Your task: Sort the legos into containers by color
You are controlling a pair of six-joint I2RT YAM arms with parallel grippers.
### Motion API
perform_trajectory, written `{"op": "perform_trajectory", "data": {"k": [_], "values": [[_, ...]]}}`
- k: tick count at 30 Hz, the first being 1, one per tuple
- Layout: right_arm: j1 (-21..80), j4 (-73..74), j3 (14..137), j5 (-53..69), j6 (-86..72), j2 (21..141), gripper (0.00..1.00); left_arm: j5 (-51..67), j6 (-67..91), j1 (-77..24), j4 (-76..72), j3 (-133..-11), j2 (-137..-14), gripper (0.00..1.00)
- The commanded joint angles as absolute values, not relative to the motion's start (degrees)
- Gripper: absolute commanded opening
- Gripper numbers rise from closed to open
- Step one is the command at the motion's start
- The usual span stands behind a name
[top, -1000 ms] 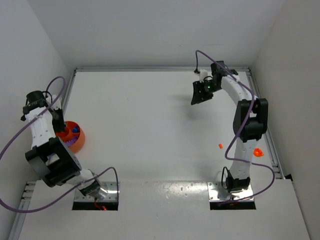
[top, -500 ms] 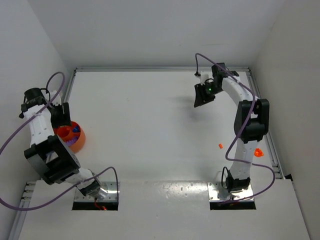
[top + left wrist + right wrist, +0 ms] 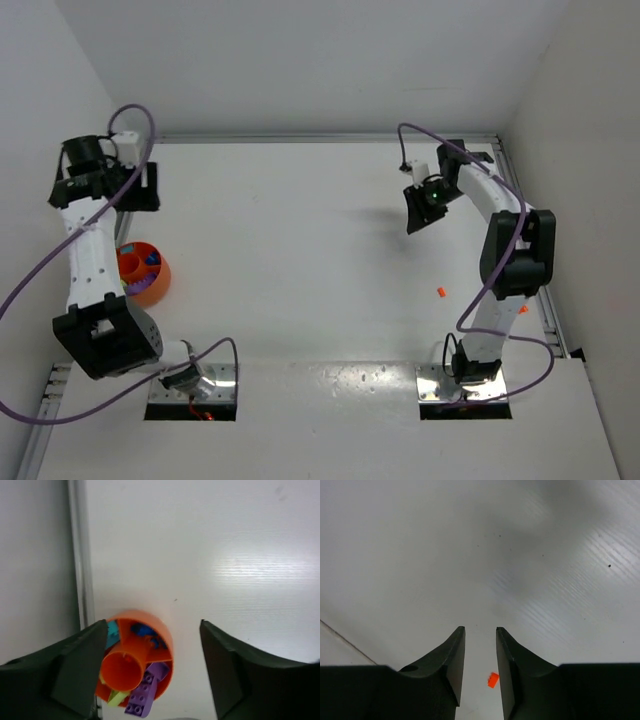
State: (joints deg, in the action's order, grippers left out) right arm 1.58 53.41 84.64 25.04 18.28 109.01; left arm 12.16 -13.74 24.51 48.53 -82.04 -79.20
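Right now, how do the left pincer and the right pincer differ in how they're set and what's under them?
The left pincer stands wide open, while the right pincer shows only a narrow gap. The left pincer hangs above the orange bowl. The right pincer hangs above the table, where one small orange brick lies loose. Both pincers hold nothing.

High fixed view from behind, wrist views facing down, left shares bowl (image 3: 131, 616), right apparently brick (image 3: 493, 680).
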Motion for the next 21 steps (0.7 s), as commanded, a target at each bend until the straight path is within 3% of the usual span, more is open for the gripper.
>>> {"op": "perform_trajectory", "data": {"k": [1,2,8,13,17,21], "values": [[-0.43,56.07,82.46,23.21,22.4,106.61,0.31,12.49,-14.94,10.17,45.18,-81.56,-76.03,0.83],[-1.14,56.6,81.48,21.64,24.24,106.61,0.3,11.7,-14.94,6.98,45.18,-81.56,-76.72,0.99],[-7.02,58.62,73.57,13.46,29.96,99.94,0.26,10.98,-9.25,-3.42,39.99,-87.77,-85.22,1.0],[-8.88,60.21,67.6,12.22,30.67,95.54,0.26,27.22,-4.57,-4.56,44.12,-101.85,-98.25,1.0],[-8.18,59.16,62.94,12.22,29.27,92.3,0.29,25.85,-12.82,-11.94,44.74,-103.72,-101.34,1.0],[-7.12,57.85,59.52,15.64,25.5,90.27,0.35,16.98,-14.59,-20.2,39.3,-99.59,-101.34,1.0]]}}
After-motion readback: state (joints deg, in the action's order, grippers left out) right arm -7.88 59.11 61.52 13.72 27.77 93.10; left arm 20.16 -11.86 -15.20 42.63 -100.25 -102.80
